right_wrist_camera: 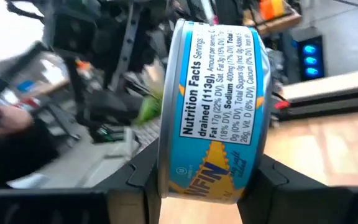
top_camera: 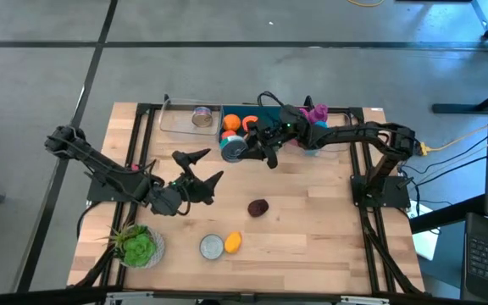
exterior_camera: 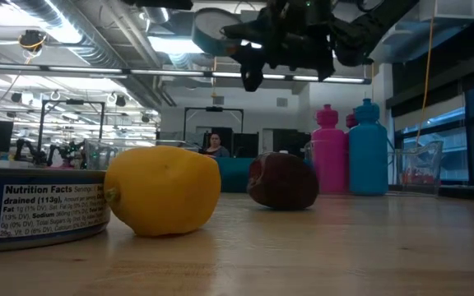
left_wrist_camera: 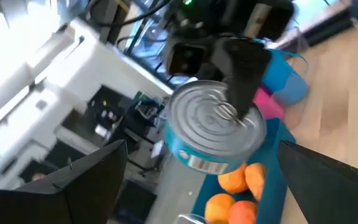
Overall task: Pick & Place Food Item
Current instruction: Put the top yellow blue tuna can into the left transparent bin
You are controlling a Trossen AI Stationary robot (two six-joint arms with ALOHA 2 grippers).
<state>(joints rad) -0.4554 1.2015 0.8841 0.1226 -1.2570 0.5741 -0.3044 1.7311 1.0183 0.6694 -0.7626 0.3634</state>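
Between the right tool's fingers: blue tuna can (right_wrist_camera: 213, 112), clamped across its flat ends, label facing the wrist camera.
Right tool (top_camera: 242, 151): closed on the can, held up off the desk (top_camera: 312, 220); its arm reaches in from the right side.
Can, high view: (top_camera: 233, 148) sits at the tool tip, just beside the teal bin (top_camera: 265, 113) and over bare wood.
Can, low view: (exterior_camera: 212, 29) hangs high, well above everything on the desk.
Can, left wrist view: silver pull-tab lid (left_wrist_camera: 213, 118) faces the left tool, one dark finger (left_wrist_camera: 244, 74) of the right tool pressed across it.
Left tool (top_camera: 200, 172): fingers spread wide, holding nothing; it points toward the right tool and the can, with a gap between.
Below the held can: oranges (left_wrist_camera: 232, 196) in the teal bin.
Behind the right tool: pink bottle (exterior_camera: 330, 152) and blue bottle (exterior_camera: 368, 148) upright side by side at the far edge.
Beside the bin, away from the right arm: clear tray (top_camera: 180, 119) with a small can (top_camera: 201, 116) in it.
Near side of the left tool: dark plum-like fruit (top_camera: 258, 207), lying alone.
Further toward the near edge: second tuna can (top_camera: 212, 246) touching a lemon (top_camera: 233, 242).
Near-left corner: green lettuce-like item (top_camera: 136, 246).
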